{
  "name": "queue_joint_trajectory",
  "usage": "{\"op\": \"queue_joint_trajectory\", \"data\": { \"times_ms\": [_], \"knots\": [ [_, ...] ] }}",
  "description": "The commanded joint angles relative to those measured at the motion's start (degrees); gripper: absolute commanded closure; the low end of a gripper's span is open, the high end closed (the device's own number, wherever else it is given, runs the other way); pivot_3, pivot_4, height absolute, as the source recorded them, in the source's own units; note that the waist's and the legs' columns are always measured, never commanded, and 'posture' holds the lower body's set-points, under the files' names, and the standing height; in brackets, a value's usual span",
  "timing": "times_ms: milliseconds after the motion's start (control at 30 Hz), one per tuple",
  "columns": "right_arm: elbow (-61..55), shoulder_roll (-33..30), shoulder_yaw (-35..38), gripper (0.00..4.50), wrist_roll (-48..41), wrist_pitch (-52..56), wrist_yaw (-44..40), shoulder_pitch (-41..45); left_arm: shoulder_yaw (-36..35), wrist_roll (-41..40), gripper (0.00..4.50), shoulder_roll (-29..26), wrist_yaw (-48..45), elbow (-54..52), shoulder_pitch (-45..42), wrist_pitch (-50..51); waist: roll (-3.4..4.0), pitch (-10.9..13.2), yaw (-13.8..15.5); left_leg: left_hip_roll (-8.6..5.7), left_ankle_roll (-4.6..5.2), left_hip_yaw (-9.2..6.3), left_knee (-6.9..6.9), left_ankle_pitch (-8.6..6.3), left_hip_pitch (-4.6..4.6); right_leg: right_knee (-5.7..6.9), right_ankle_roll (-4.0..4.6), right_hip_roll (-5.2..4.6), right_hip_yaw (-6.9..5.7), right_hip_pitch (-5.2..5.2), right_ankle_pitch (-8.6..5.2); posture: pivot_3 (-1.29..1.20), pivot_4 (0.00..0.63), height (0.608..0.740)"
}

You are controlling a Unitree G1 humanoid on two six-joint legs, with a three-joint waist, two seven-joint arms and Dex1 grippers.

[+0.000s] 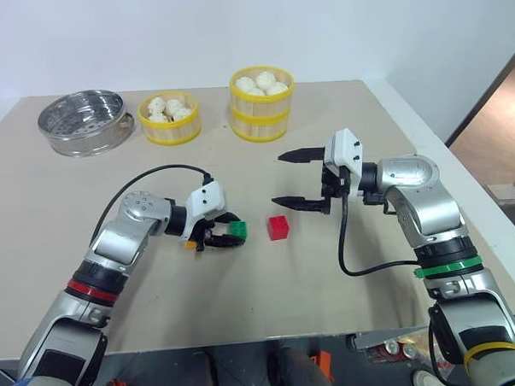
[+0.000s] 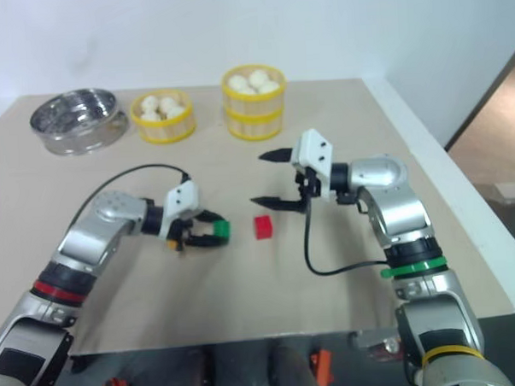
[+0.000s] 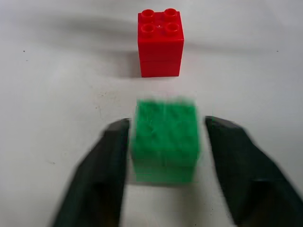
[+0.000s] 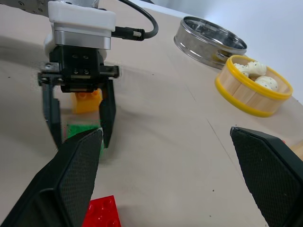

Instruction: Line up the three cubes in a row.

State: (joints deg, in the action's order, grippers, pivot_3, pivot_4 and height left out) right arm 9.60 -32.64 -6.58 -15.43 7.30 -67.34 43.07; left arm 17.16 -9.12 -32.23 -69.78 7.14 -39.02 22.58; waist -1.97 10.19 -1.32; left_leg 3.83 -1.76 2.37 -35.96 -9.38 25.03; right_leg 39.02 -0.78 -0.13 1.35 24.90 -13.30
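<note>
Centrally on the table (image 1: 348, 300), somewhat nearer the front edge than the back, the three cubes are sitting close together. The green cube (image 1: 238, 230) is lying between the two black fingers of the left gripper (image 1: 228, 232); the left wrist view is showing one finger against one of its sides and a narrow gap at the other, so the jaws are standing partly apart around it rather than squeezing it. The yellow-orange cube (image 4: 86, 101) is sitting just to the left of the green one, under the left gripper's body, mostly hidden from the head camera. The red cube (image 1: 279, 227) is resting upright, studs up, a little further toward the right edge, apart from the green cube and roughly level with it.

Beyond the red cube, the right gripper (image 1: 301, 179) is hovering above the table with its fingers spread wide and holding nothing, pointing toward the left gripper.

Along the back edge, a round steel steamer pan (image 1: 83, 122) is standing near the back left corner. Beside it a low yellow-rimmed basket (image 1: 170, 118) is holding white buns, and next to that, toward the middle of the back edge, a taller stacked basket (image 1: 261, 103) is carrying more buns. All three are standing well apart from the cubes.
</note>
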Motion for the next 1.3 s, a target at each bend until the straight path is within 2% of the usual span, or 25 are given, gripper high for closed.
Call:
{"op": "queue_joint_trajectory", "data": {
  "times_ms": [33,67,100,400,667,900,1067,1300],
  "knots": [
    [-2.06,-0.90,1.37,0.00,-0.54,-0.56,-0.13,-0.12,0.59,0.39,0.40,-0.83,-0.93,-0.72,0.12,0.54,0.00,0.00,0.00,0.00,0.00,0.00,0.00,0.00,0.00,0.00,0.00,0.00,0.00,0.00,0.00,0.00,0.150,0.740],
    [-2.14,-0.93,1.37,0.00,-0.54,-0.55,-0.11,-0.23,0.55,0.43,0.10,-1.01,-1.11,-0.98,0.18,0.54,0.00,0.00,0.00,0.00,0.00,0.00,0.00,0.00,0.00,0.00,0.00,0.00,0.00,0.00,0.00,0.00,0.150,0.740],
    [-2.19,-0.95,1.36,0.00,-0.54,-0.52,-0.11,-0.30,0.49,0.47,0.02,-1.15,-1.22,-1.19,0.20,0.50,0.00,0.00,0.01,0.00,0.00,0.00,0.00,0.00,0.00,0.00,0.00,0.00,0.00,0.00,0.00,0.00,0.150,0.740],
    [-2.58,-1.05,1.01,0.00,-0.50,0.06,-0.14,-0.27,-2.80,-1.90,0.02,-1.91,-0.61,-3.63,-1.33,3.36,0.00,0.00,0.02,0.00,0.00,0.00,-0.01,0.00,0.02,0.00,0.00,0.00,0.01,0.01,0.00,0.00,0.150,0.740],
    [-2.77,-1.25,1.12,0.00,-0.44,0.51,-0.08,-0.07,-12.98,-9.69,0.02,-4.66,1.27,-7.05,-1.43,9.18,0.00,0.00,0.00,0.00,0.00,-0.01,0.00,0.00,0.05,0.00,-0.01,0.00,0.00,0.05,0.00,0.00,0.150,0.740],
    [-2.38,-0.86,0.60,0.00,-0.26,0.31,-0.16,-0.13,-19.59,-12.67,0.02,-7.98,1.99,-8.63,4.61,5.30,0.00,0.01,-0.05,0.01,0.00,0.00,0.01,0.00,0.04,0.00,-0.01,0.00,0.00,0.05,-0.01,0.00,0.150,0.740],
    [-1.80,-0.08,0.08,0.00,-0.15,0.03,-0.18,0.25,-24.22,-10.83,0.02,-9.83,4.94,-4.04,9.33,-3.26,0.00,0.01,-0.01,0.01,-0.01,0.00,0.00,0.00,0.04,0.01,0.01,-0.01,-0.01,0.07,0.00,0.00,0.150,0.740],
    [-1.30,0.59,-0.58,0.00,0.31,-0.75,-0.74,0.11,-28.04,-11.98,0.02,-10.43,5.68,-0.14,14.90,-9.41,0.00,0.01,0.06,0.01,-0.01,0.06,0.00,0.00,0.05,0.00,0.01,-0.06,0.00,0.07,0.00,0.00,0.150,0.740]
  ]
}}
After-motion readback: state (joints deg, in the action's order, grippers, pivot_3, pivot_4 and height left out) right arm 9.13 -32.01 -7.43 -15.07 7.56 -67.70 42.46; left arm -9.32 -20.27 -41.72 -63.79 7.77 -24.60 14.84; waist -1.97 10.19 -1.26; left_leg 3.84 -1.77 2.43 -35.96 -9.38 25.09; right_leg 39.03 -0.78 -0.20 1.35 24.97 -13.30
